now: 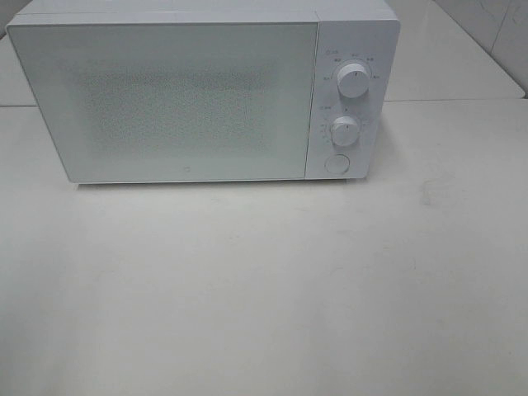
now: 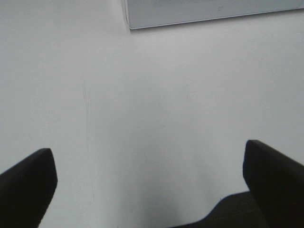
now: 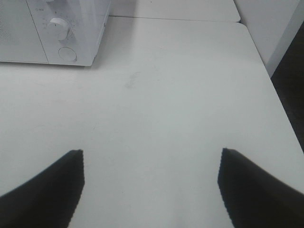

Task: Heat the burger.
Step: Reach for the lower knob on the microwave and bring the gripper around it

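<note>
A boxy white microwave oven (image 1: 165, 99) sits at the back of the pale white bench (image 1: 264, 289) with its frosted door shut. On its right panel an upper round white dial (image 1: 353, 82) sits over a lower round white dial (image 1: 345, 130) and a round push button (image 1: 337, 163). The left end effector (image 2: 149, 178) hovers over the bench near the oven's front left corner, dark fingers (image 2: 28, 185) spread wide, holding nothing. The right end effector (image 3: 149, 180) hangs spread and empty out from the dial side. The burger shows in no view, so I can't tell where it is.

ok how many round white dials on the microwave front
2, both on the boxy white microwave's right-hand panel: upper round white dial, lower round white dial under it. None seem hidden.
</note>
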Motion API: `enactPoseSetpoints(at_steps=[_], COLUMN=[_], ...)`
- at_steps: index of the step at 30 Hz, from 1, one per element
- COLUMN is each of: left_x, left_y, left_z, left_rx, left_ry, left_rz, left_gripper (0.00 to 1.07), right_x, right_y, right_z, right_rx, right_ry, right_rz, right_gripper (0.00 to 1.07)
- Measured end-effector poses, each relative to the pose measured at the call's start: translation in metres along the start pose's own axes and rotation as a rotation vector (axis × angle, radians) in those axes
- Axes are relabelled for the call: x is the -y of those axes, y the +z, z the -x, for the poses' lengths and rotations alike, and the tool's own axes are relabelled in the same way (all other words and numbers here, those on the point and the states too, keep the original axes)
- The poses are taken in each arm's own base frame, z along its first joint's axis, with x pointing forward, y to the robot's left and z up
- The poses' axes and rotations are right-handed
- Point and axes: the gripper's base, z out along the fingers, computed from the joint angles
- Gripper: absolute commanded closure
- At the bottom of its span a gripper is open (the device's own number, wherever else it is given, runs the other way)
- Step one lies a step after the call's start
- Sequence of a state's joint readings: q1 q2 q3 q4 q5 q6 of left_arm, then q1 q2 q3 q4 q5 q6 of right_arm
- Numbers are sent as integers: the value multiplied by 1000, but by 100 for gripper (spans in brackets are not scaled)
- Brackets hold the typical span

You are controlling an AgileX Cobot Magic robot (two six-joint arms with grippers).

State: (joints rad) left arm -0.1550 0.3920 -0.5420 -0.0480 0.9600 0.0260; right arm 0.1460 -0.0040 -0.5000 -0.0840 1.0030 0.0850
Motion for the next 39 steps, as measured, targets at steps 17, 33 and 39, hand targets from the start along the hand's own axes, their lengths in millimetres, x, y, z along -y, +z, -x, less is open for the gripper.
enactPoseSetpoints(at_steps=[17,33,39], left_x=[1,5,5], left_y=[-11,-48,-48], left_z=[-22,-48,-48], left_rx=[-28,264,264], left_ry=[55,-46,-49], left_rz=[-6,152,155], left_gripper=[7,7,7], right_x=[0,0,0], right_y=[0,0,0], right_z=[0,0,0], right_rx=[0,0,0], right_ry=[0,0,0], right_rz=[0,0,0], right_gripper=[31,31,31])
